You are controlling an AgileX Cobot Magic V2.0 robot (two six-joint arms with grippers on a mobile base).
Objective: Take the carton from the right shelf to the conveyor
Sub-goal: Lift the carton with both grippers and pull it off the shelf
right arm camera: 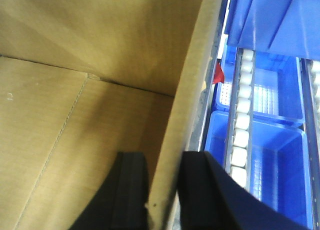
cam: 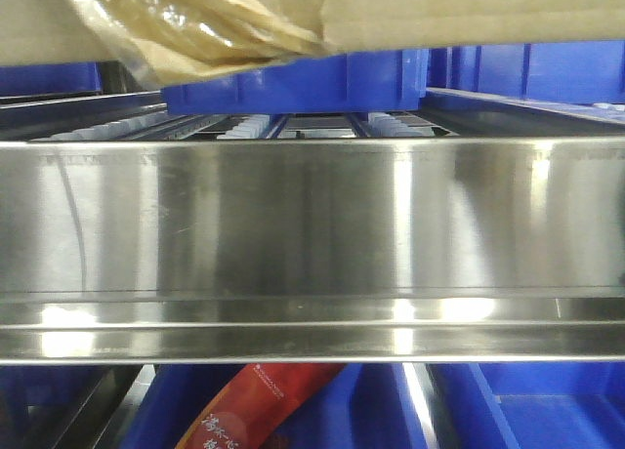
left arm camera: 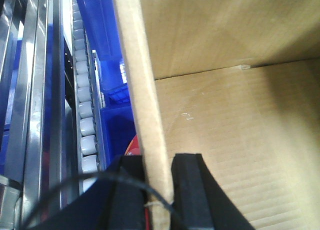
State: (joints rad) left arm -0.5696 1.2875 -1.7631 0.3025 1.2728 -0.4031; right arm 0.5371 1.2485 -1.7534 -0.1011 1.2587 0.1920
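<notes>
My left gripper (left arm camera: 159, 190) and right gripper (right arm camera: 165, 190) each pinch a carton (left arm camera: 240, 140) wall; I'd pull back level, clearing the right shelf (cam: 312, 215) front rail.

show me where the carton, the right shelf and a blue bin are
carton (left arm camera: 225, 140): left wrist view, inner cardboard panel
right shelf (cam: 312, 215): front view, flat steel front rail
blue bin (right arm camera: 275, 160): right wrist view, inside bottom

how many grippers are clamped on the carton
2: left gripper on the left wall of the carton, right gripper on its right wall.
</notes>
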